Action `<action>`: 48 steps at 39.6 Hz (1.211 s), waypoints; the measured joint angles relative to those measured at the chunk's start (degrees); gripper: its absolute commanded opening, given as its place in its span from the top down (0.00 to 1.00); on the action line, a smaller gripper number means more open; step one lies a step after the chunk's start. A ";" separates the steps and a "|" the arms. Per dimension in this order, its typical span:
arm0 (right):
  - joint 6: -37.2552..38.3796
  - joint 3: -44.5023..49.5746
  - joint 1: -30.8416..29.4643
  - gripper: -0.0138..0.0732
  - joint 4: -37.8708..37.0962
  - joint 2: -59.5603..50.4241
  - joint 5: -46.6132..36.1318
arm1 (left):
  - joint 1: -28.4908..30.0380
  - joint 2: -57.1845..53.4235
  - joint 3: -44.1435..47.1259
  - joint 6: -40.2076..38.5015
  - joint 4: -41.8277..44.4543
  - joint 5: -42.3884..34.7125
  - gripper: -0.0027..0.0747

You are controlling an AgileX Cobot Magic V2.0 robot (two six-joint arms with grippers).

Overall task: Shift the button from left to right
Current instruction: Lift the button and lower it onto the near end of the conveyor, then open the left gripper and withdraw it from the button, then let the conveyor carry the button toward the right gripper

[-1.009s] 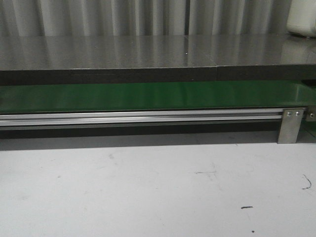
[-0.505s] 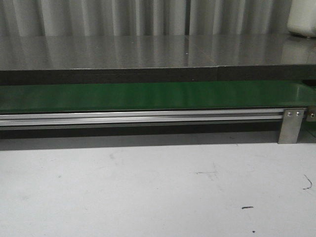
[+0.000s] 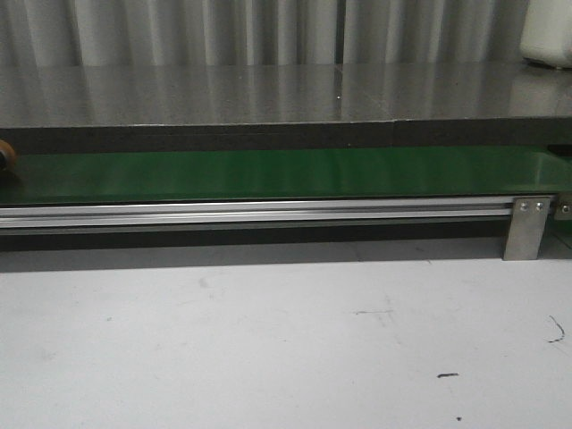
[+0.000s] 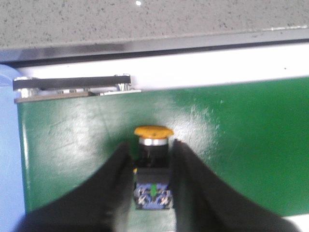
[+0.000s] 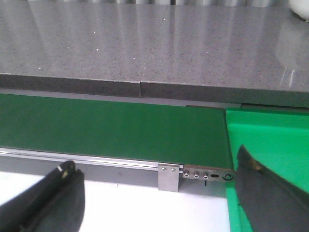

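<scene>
Item: button (image 4: 153, 164). Orange-yellow cap on a black body, blue terminal end nearest my wrist. It sits between the fingers (image 4: 116, 179) of my left pincer (image 4: 152, 159), cap pointing away from my wrist, over the belt (image 4: 241, 145). My fingers are closed against both sides of its body. In the front view only a sliver of the button (image 3: 5, 154) shows at the far left edge, above the belt (image 3: 286, 172).

Item: right pincer (image 5: 159, 193). Fingers (image 5: 53, 193) spread wide apart, nothing between them. Ahead of it lie the belt (image 5: 111, 128), a metal bracket (image 5: 169, 177) on the rail (image 5: 96, 162), and a bright green surface (image 5: 270, 140) just beside the belt's end.

Item: grey counter (image 5: 154, 48), beyond the belt from both pincers.

Item: white table (image 3: 286, 340), in front of the rail (image 3: 259, 213).
</scene>
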 measured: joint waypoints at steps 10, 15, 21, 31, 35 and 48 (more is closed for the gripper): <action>0.00 0.00 0.00 0.10 0.00 0.00 0.00 | -0.09 -12.83 13.64 0.00 -0.11 0.14 0.99; 0.00 0.00 0.00 0.10 0.00 0.00 0.00 | -1.54 -19.84 20.97 0.00 -0.48 -1.24 0.99; 0.00 0.00 0.00 0.10 0.00 0.00 0.00 | -6.35 -28.56 32.50 0.24 -0.48 -11.65 0.99; 0.00 0.00 0.00 0.10 0.00 0.00 0.00 | -14.46 -47.64 56.91 0.76 -0.62 -32.38 0.99; 0.00 0.00 0.00 0.10 0.00 0.00 0.00 | -15.35 -56.01 65.10 0.87 -0.62 -38.31 0.99; 0.00 0.00 0.00 0.10 0.00 0.00 0.00 | -15.46 -83.84 83.75 0.87 -0.62 -45.68 0.99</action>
